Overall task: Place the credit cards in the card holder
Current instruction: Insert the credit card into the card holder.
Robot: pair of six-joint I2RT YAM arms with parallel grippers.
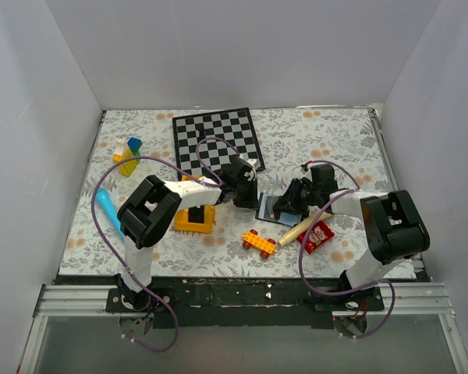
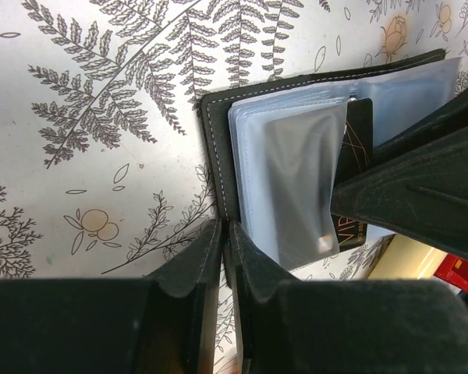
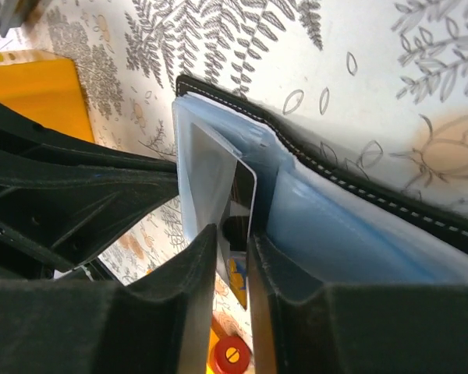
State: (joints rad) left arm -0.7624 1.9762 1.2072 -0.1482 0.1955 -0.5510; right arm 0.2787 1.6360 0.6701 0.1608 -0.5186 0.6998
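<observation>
Card holder, open at centre of counter, cover edge pinched by closed left fingers; credit card part-entered in clear sleeve between narrowly parted right fingers, grip indeterminate; risk: card skews or backs out if released short of seating.
</observation>
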